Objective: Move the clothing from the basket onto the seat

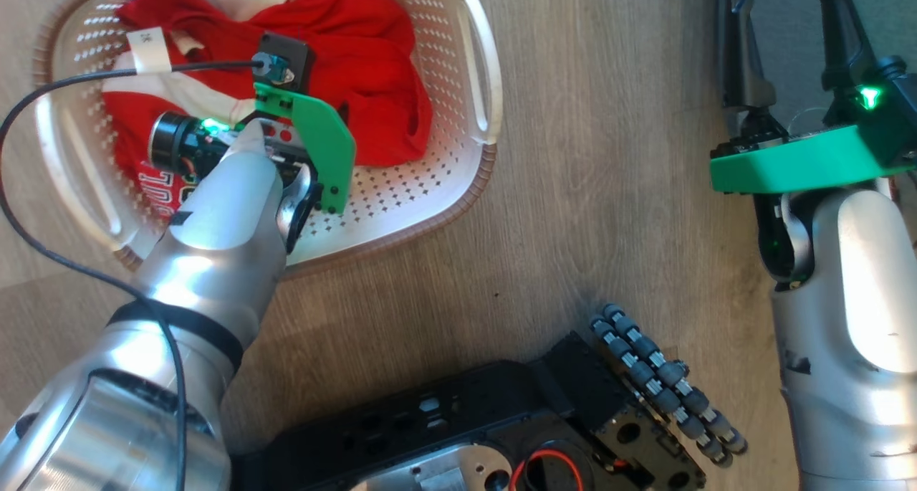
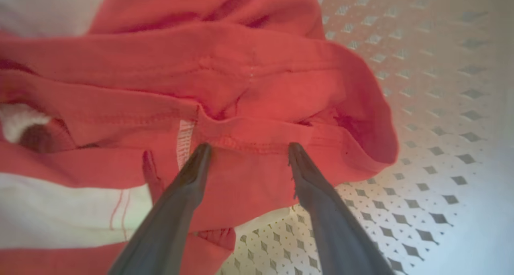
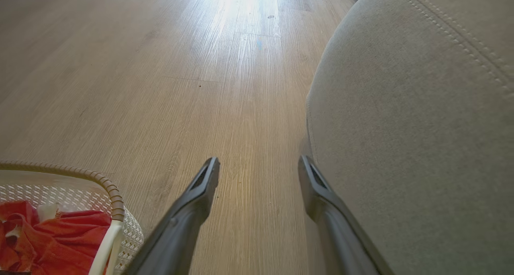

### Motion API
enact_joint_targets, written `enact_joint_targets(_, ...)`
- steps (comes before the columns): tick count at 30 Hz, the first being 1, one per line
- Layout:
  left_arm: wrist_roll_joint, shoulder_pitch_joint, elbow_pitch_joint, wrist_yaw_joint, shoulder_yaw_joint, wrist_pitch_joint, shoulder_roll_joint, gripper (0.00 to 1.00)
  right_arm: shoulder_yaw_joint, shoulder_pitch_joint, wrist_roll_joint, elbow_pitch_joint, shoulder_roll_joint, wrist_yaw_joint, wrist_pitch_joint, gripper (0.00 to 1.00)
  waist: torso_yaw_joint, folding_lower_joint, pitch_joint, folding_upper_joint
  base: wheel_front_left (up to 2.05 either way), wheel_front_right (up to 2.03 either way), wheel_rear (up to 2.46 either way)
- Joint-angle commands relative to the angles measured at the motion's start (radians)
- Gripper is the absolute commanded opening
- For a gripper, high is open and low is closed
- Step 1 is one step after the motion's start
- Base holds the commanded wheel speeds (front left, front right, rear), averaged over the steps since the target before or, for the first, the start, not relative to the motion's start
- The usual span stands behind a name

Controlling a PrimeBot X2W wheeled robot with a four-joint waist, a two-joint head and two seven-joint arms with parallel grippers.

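Left gripper (image 2: 249,148) hangs inside the basket (image 1: 401,197) with its fingers spread wide and nothing between them, tips at a stitched hem (image 2: 249,140) of the clothing (image 2: 241,86). The red heap lies in the basket, toward its far left corner, and the perforated bottom is bare along the near right edge. The step in hand looks like the first grab.

To do it well, I would push the tips down so they straddle that hemmed fold and take in several layers rather than one thin edge. Then close fully and lift straight up until the cloth clears the rim. The basket looks light and may tip or ride up if fabric snags.

Right gripper (image 3: 259,160) is spread and empty over the floor (image 3: 160,86), its right finger just beside the rounded edge of the seat (image 3: 401,146).

Whether the left tips already press the cloth cannot be told. In the head view the wrist and its green bracket (image 1: 322,147) cover the fingers, and the forearm hides part of the lettering. How many garments there are is unclear. The seat runs out of frame.
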Motion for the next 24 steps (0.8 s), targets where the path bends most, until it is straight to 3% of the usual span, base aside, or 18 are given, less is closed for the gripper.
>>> enact_joint_targets(1, 0.002, 0.005, 0.009, 0.011, -0.006, 0.0, 0.013, 1.0, 0.009, 0.042, 0.013, -0.031, 0.004, 0.0, -0.006, 1.0, -0.009, -0.0001, 0.007, 0.0, 0.0, 0.0, 0.0)
enact_joint_targets(9, -0.007, -0.009, 0.067, 0.029, -0.055, 0.003, 0.013, 1.0, 0.0, 0.057, 0.02, -0.038, 0.004, 0.0, -0.006, 1.0, -0.017, -0.0001, 0.014, 0.0, 0.0, 0.0, 0.0)
enact_joint_targets(10, -0.01, -0.009, 0.071, 0.03, -0.06, 0.007, 0.013, 0.9, 0.001, 0.059, 0.02, -0.038, 0.004, 0.0, -0.006, 1.0, -0.018, -0.0001, 0.014, 0.0, 0.0, 0.0, 0.0)
enact_joint_targets(11, -0.013, -0.008, 0.074, 0.029, -0.065, 0.009, 0.013, 0.02, 0.001, 0.059, 0.021, -0.039, 0.004, 0.0, -0.006, 1.0, -0.018, -0.0001, 0.013, 0.0, 0.0, 0.0, 0.0)
enact_joint_targets(15, -0.021, -0.012, 0.075, 0.016, -0.086, -0.009, 0.013, 0.0, 0.001, 0.057, 0.024, -0.037, 0.004, 0.0, -0.006, 1.0, -0.018, -0.0001, 0.008, 0.0, 0.0, 0.0, 0.0)
enact_joint_targets(18, -0.051, -0.011, 0.04, 0.009, -0.076, -0.088, 0.013, 0.0, -0.009, 0.059, 0.023, -0.03, 0.004, 0.0, -0.006, 1.0, -0.001, -0.0001, -0.025, 0.0, 0.0, 0.0, 0.0)
enact_joint_targets(20, -0.099, 0.008, 0.003, 0.001, -0.053, -0.193, 0.013, 0.0, -0.021, 0.069, 0.013, -0.021, 0.004, 0.0, -0.006, 1.0, 0.028, -0.0001, -0.089, 0.0, 0.0, 0.0, 0.0)
enact_joint_targets(24, -0.15, 0.044, -0.016, -0.021, -0.016, -0.262, 0.013, 0.0, -0.037, 0.092, -0.011, -0.007, 0.0, 0.0, -0.006, 1.0, 0.074, -0.0001, -0.191, 0.0, 0.0, 0.0, 0.0)
